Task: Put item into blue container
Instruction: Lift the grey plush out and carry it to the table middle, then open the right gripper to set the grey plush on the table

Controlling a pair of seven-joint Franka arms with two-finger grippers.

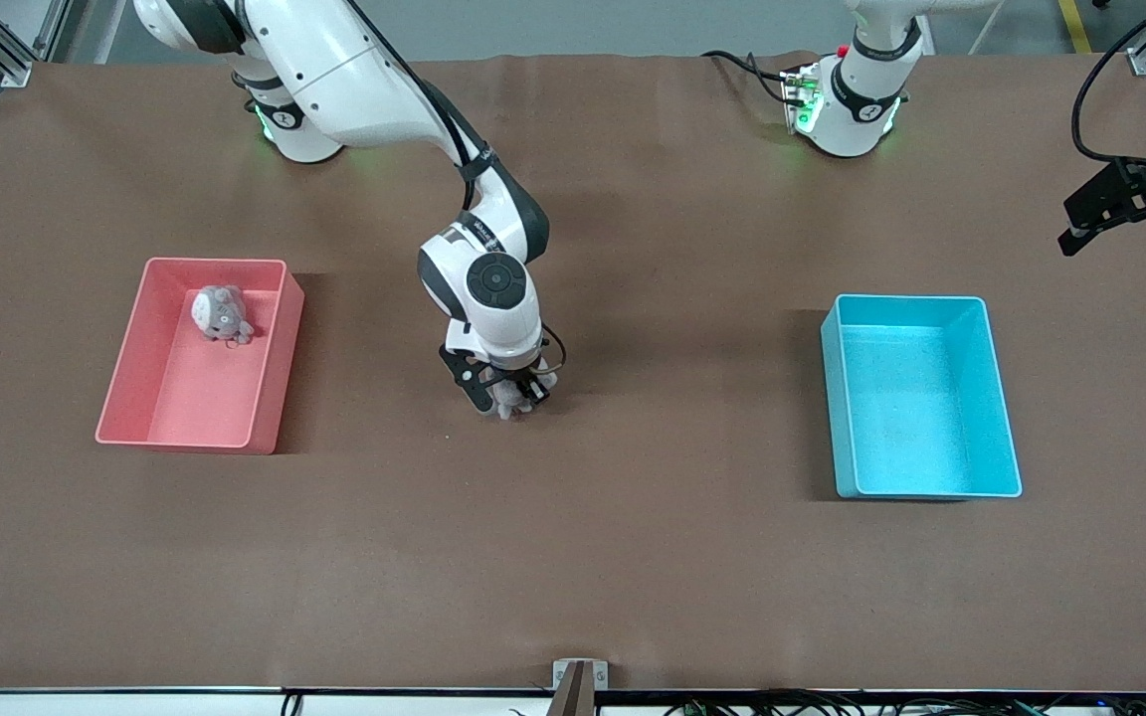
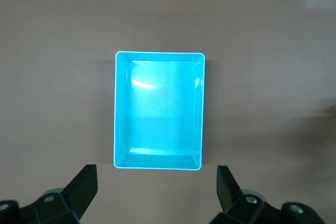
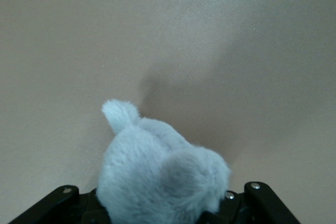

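There were two bins — one blue container [image 1: 921, 398], one pink bin [image 1: 197, 356] — and two grey plush toys [image 1: 221, 314] [image 3: 160, 174].

The table [image 1: 573, 557] holds two bins, well apart. The pink bin [image 1: 265, 388] sits toward the right arm's end, with a small plush toy [image 1: 221, 314] inside it, in the part farther from the front camera. The blue container [image 1: 1006, 418] sits toward the left arm's end. Between the two bins, the right gripper [image 1: 508, 396] squeezes a second plush toy [image 3: 157, 174]. The left gripper [image 2: 156, 187] hangs above the blue container.
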